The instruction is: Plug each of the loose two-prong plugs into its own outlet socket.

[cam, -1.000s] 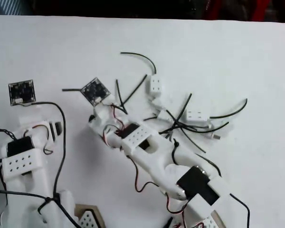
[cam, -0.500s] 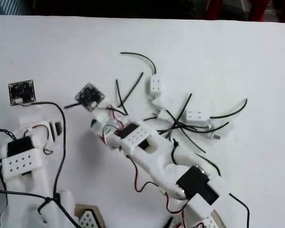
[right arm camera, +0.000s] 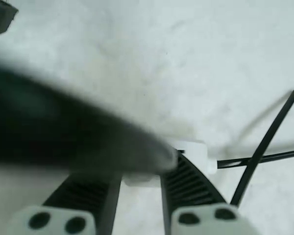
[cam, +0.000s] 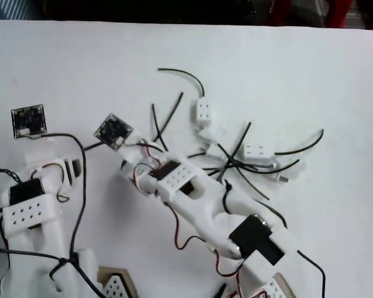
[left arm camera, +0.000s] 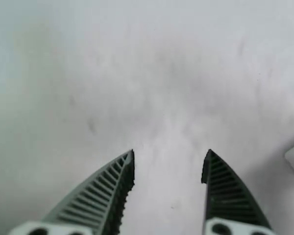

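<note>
Two outlet sockets are lying free on the table (cam: pixel 62 62), and as far as the high view shows, neither is carrying a plug. The first socket (cam: pixel 204 112) is sitting at the far side of the cluster with its rows of holes showing, and the second socket (cam: pixel 257 150) is resting to the right of it, among the tangle of black wires (cam: pixel 236 162). Just past that tangle, toward the near right, what is looking like a loose plug (cam: pixel 281 179) is lying apart from both sockets. The right gripper (right arm camera: pixel 144 176) is sitting at the left edge of the cluster, its jaws appearing to be clamped on a white connector piece (right arm camera: pixel 198 154) that is trailing a black lead (right arm camera: pixel 269 157); whether that piece is a plug or a socket, I cannot tell. The left gripper (left arm camera: pixel 170 155) is hanging over bare table at the near left, well apart from everything, its jaws standing apart and holding nothing. So the task is looking barely begun: one piece is being held, no mating is showing, and every plug is waiting to be lined up and pushed home.
</note>
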